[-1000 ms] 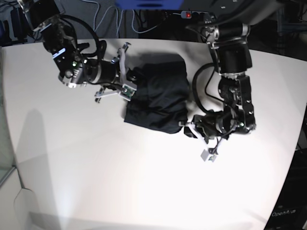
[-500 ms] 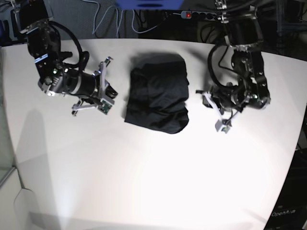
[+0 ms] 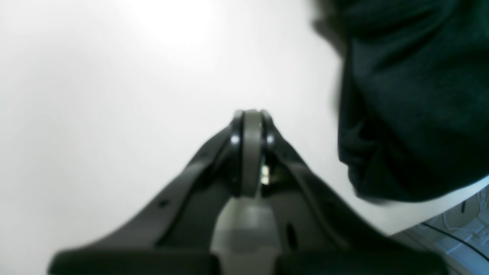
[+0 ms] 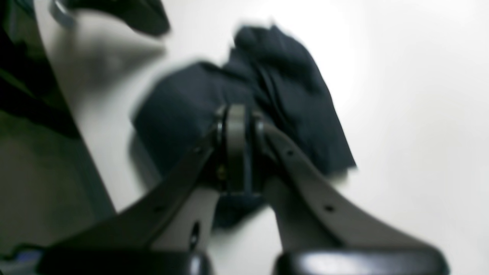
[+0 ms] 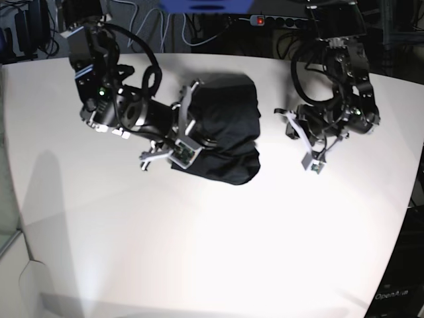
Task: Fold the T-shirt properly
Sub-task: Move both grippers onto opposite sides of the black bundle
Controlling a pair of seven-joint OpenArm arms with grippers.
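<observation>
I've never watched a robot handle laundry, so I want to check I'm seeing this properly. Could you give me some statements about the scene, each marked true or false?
1. The shirt is black. True.
2. The left gripper is pinching the shirt. False: it is shut on nothing, off to the side of the shirt.
3. The right gripper is shut. True.
4. The shirt lies spread out flat with both sleeves stretched wide. False: it is gathered into a compact, rumpled bundle.
5. The table is dark green. False: its top is white.
6. In the base view, the arm on the picture's left reaches over part of the shirt. True.
</observation>
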